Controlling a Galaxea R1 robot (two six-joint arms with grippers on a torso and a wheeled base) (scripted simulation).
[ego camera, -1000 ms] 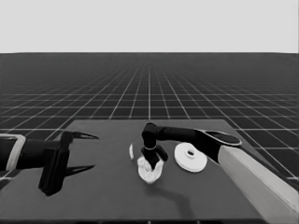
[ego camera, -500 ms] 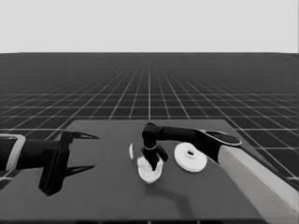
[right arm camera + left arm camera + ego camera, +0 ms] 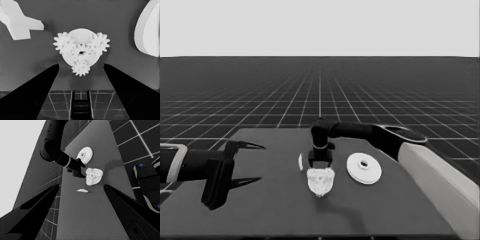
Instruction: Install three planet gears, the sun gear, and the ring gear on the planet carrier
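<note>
1. Head view: my right hand [image 3: 320, 166] hangs directly over the smaller round part [image 3: 320, 181] at mid-desk [image 3: 275, 210], fingers pointing down just above the gear cluster. The larger round part [image 3: 364, 168] lies just beside it on the right, apart from it. The thin white piece [image 3: 300, 160] sits just left of the hand. The left hand [image 3: 247, 162] is parked over the desk's left end, fingers spread, holding nothing.

2. Left wrist view: the right arm reaches in over the smaller round part [image 3: 93, 176], with toothed edges showing on top of it. The larger round part [image 3: 84, 155] is beyond it, the thin white piece [image 3: 82, 190] nearer me. The left hand's [image 3: 81, 188] two fingers stand wide apart and empty.

3. Right wrist view: four gears are seated on the smaller round part [image 3: 80, 37]: three planet gears [image 3: 63, 43] around the rim and the sun gear [image 3: 80, 51] meshed in the centre. The right hand [image 3: 81, 67] is open wide with nothing between the fingers. An edge of the larger round part [image 3: 147, 31] and the thin white piece [image 3: 18, 22] show off to either side.

4. My read: gears done, only the larger round part is left. Next I move the right hand across to it, grip it, then lower it centred over the gears so the teeth mesh; a tilted drop could knock a planet off.
</note>
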